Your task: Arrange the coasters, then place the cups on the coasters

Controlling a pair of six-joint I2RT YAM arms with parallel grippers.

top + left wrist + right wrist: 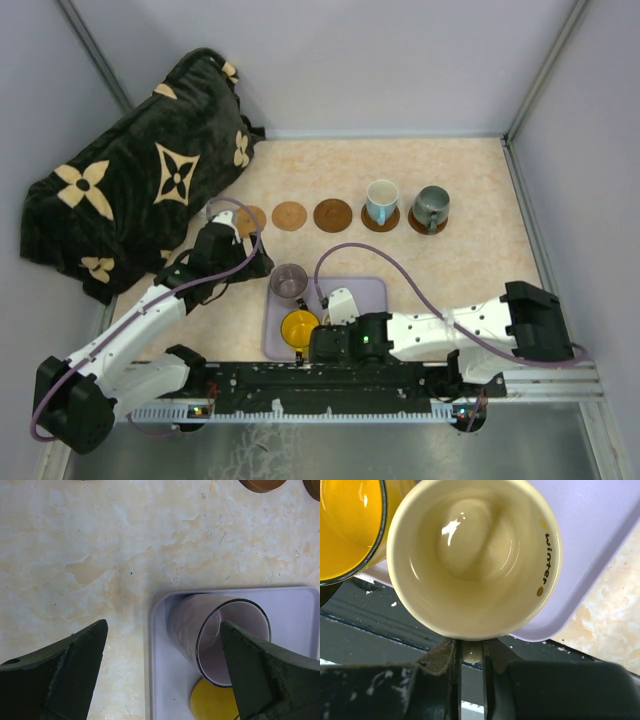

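Three bare coasters lie in a row: a tan one, a second tan one and a dark one. To their right, a white cup and a grey-green cup each stand on a dark coaster. On the lavender tray are the smoky purple cup and the yellow cup. My left gripper is open, one finger over the table and the other over the purple cup's rim. My right gripper is shut on the handle of the cream cup, beside the yellow cup.
A black plush blanket with tan flowers fills the back left corner. Grey walls enclose the tabletop on three sides. The black rail carrying the arm bases runs along the near edge, just below the tray.
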